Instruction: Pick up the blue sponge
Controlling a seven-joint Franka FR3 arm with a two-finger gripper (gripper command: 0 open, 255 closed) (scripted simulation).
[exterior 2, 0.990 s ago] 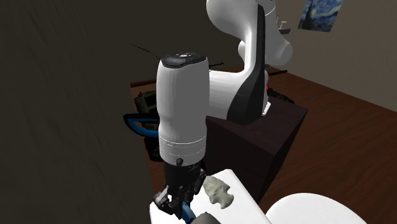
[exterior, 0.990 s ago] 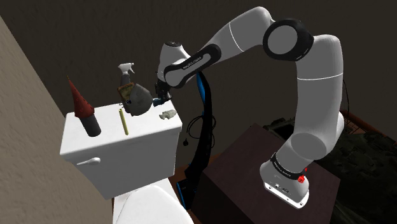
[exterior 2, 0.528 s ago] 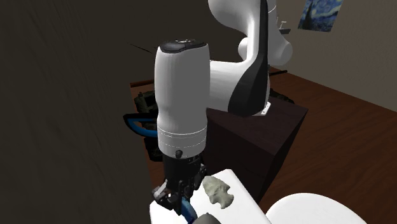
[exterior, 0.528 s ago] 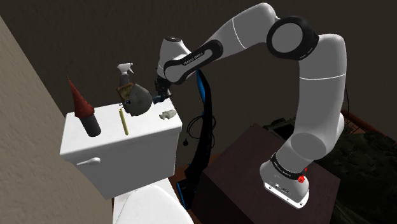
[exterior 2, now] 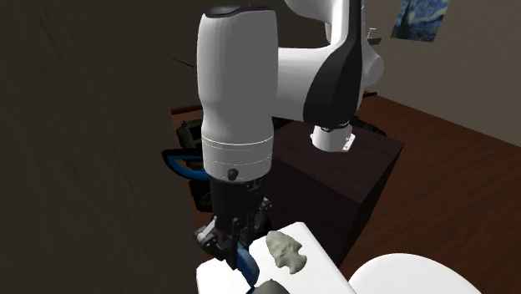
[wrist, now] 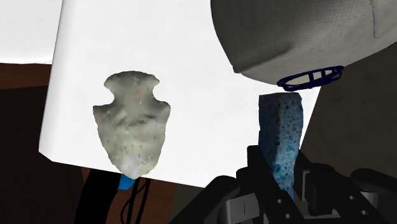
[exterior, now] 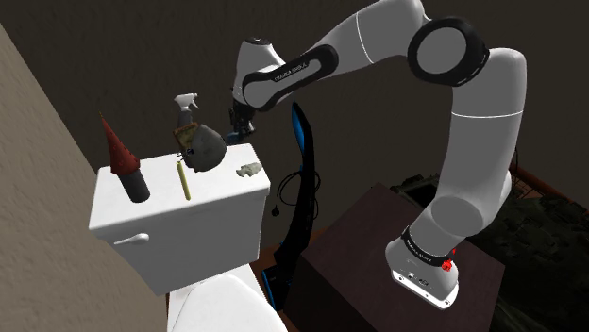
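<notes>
The blue sponge (wrist: 280,137) is a narrow speckled block standing on end between my gripper's (wrist: 283,173) black fingers, which are shut on it. In the second exterior view the gripper (exterior 2: 230,246) hangs over the back corner of the white toilet tank lid (exterior 2: 313,267), and the sponge (exterior 2: 245,263) pokes out below it. In the shoulder view the gripper (exterior: 238,127) sits just above the lid (exterior: 160,203), next to a round grey object (exterior: 204,147).
On the lid lie a pale arrowhead-shaped stone (wrist: 132,121), a yellow stick (exterior: 183,179), a dark red cone in a black holder (exterior: 125,160) and a spray bottle (exterior: 186,106). The round grey object (wrist: 299,35) is close beside the sponge. A blue and black upright thing (exterior: 302,141) stands behind the tank.
The arm has risen and the gripper has moved up a little from the lid, still shut on the sponge. The other things on the lid have not moved.
</notes>
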